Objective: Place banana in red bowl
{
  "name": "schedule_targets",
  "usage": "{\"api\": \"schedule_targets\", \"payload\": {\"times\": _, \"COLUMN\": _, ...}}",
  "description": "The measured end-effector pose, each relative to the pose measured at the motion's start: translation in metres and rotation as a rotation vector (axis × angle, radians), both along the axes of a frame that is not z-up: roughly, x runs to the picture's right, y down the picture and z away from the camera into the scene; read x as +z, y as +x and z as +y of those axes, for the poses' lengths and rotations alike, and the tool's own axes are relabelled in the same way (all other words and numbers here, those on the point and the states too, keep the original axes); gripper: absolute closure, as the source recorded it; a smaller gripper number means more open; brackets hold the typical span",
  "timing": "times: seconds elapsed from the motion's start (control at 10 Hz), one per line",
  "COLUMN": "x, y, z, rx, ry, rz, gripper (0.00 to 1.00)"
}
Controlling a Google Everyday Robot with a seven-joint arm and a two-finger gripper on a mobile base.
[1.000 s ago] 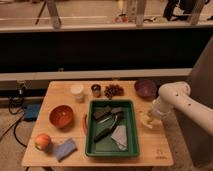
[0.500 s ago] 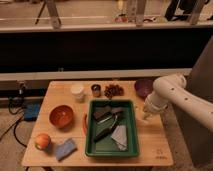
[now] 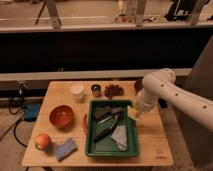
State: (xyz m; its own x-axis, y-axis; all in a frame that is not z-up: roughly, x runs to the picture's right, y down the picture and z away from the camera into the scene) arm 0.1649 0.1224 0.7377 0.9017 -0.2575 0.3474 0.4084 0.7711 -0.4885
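The pale yellow banana (image 3: 133, 112) hangs at the tip of my gripper (image 3: 134, 110), which is shut on it just over the right rim of the green tray (image 3: 112, 153). The white arm reaches in from the right. The red bowl (image 3: 62, 116) sits empty on the left part of the wooden table (image 3: 56, 96), well apart from the gripper, with the tray in between.
The tray holds black tools (image 3: 106, 116) and a grey cloth (image 3: 120, 137). A white cup (image 3: 77, 92), a small dark cup (image 3: 96, 90) and a dark clustered item (image 3: 113, 90) line the table's back edge. An orange-red fruit (image 3: 42, 141) and a blue sponge (image 3: 65, 149) lie front left.
The gripper has moved left and slightly back from the table's right side to the tray's right rim, carrying the banana with it.
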Motion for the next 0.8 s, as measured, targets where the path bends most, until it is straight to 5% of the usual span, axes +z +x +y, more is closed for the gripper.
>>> {"api": "schedule_targets", "payload": {"times": 0.8, "x": -0.018, "y": -0.061, "z": -0.008, "rx": -0.089, "ry": 0.037, "rz": -0.046, "gripper": 1.00}}
